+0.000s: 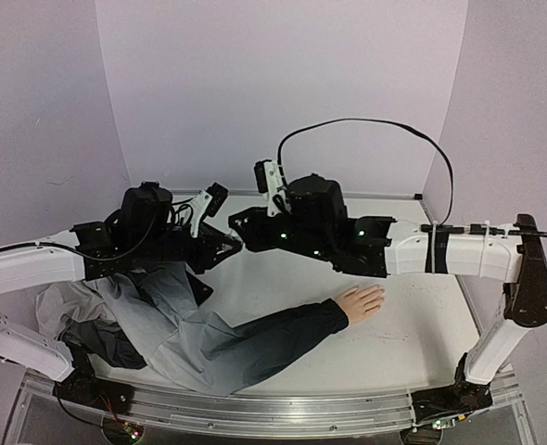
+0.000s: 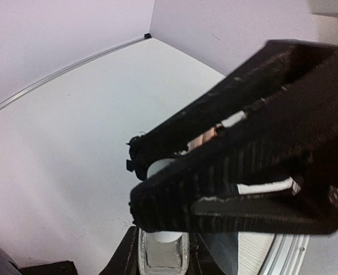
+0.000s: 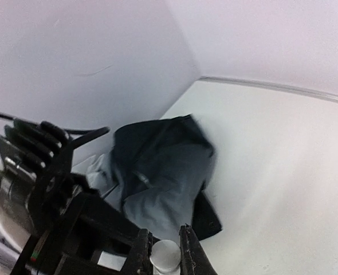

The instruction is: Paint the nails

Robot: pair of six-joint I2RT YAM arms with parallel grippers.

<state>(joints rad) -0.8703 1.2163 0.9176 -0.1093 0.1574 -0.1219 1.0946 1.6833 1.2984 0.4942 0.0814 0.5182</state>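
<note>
While your left pincer (image 2: pixel 136 179) and right pincer (image 3: pixel 164 258) clamped the small white bottle (image 2: pixel 166 235), the nails (image 1: pixel 378 295) lay in front of the right pincer, nearer it.

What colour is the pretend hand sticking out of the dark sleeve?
Pale peach. The mannequin hand shows best in the top external view.

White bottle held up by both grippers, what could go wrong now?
1. The left gripper and the right gripper both pinch the white bottle above the table; a slip could drop it or spill it onto the grey shirt nearby.
2. The mannequin hand lies off to the right, so paint might drip on the way.
</note>
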